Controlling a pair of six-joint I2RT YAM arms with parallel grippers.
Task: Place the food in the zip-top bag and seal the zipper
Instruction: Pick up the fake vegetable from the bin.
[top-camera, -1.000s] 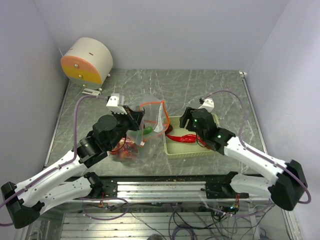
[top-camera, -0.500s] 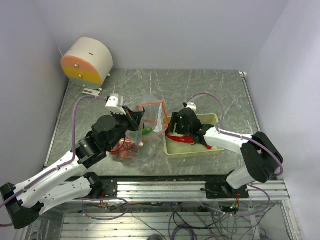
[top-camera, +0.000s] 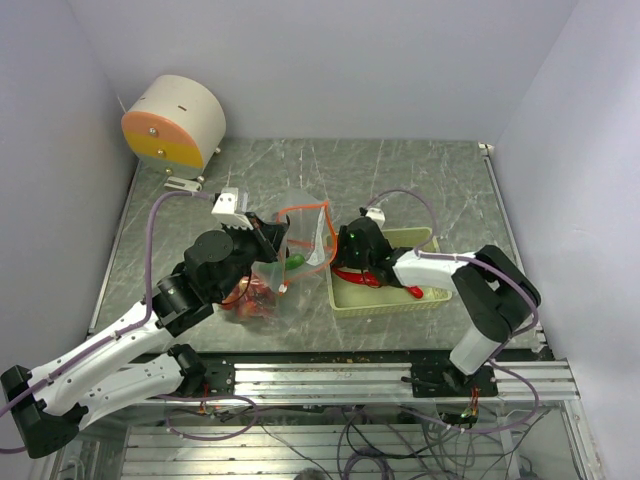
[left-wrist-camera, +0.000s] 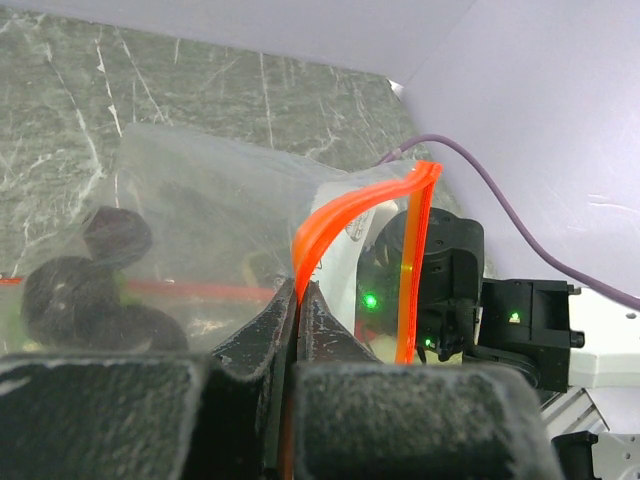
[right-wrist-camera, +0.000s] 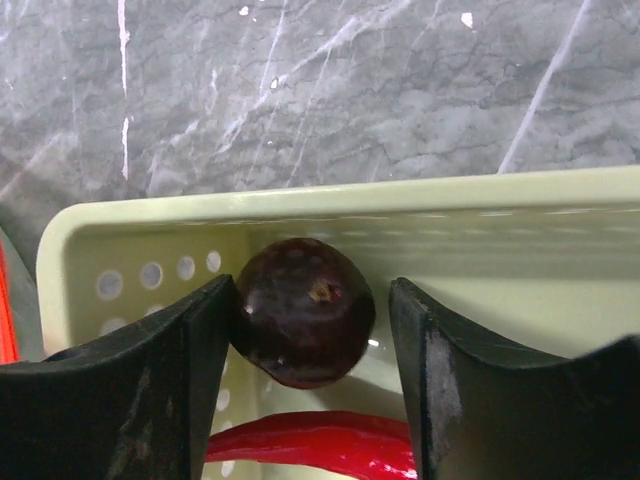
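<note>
Nearest our right wrist a red chili (right-wrist-camera: 310, 442) lies in the basket (right-wrist-camera: 300, 205). Just past it our right gripper (right-wrist-camera: 312, 335) stands half open astride a dark purple fruit (right-wrist-camera: 303, 300) — one finger touching, the other just beside. We should close softly on its round middle, then lift clear of the basket's side. Beyond, our left gripper (left-wrist-camera: 298, 310) pinches the bag's (left-wrist-camera: 200, 190) orange strip (left-wrist-camera: 350, 205), mouth held up — we aim there.

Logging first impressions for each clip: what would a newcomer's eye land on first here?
The orange-red zipper of the clear zip-top bag, arched upward and pinched between the shut left fingers, just left of the pale green basket. Next, a dark purple round fruit sits between the open right fingers inside that basket, a red chili close by.
</note>
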